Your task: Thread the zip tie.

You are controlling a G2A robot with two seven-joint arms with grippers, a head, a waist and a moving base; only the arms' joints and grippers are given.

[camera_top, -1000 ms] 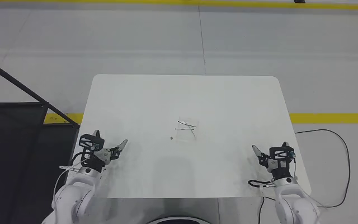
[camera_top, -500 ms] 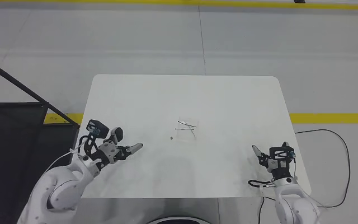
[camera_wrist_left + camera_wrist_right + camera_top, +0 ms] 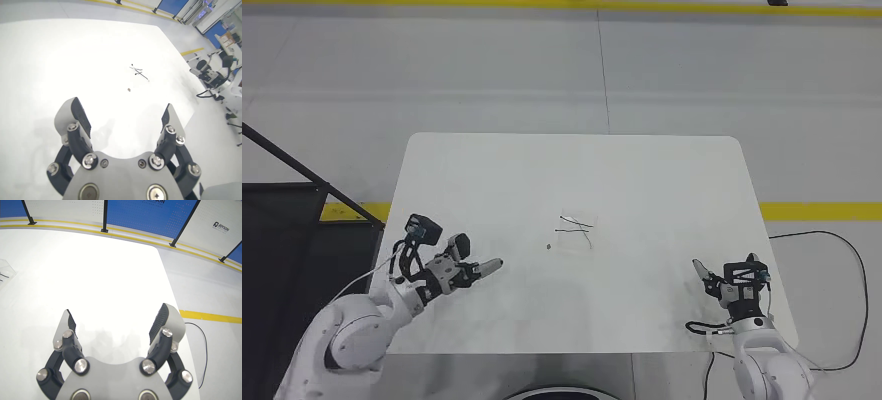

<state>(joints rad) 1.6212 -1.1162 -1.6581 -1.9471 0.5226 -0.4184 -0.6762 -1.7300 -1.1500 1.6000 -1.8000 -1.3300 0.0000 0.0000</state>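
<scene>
Centrally on the counter: zip ties, black, thin, lying crossed. Risk: a pinch may well lift several together, or slip off so thin a strand. Count: ties two, possibly three; speck one, just beside; left claw one, jaws spread, empty; right claw one, likewise, well apart.

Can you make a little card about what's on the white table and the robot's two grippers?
Table: white, rounded corners
Zip ties: thin, black, crossed, near the table's middle
Speck: tiny, dark, a little apart from the zip ties
Left gripper: open, empty, pointing toward the zip ties
Right gripper: open, empty, over the table's near right corner
</scene>
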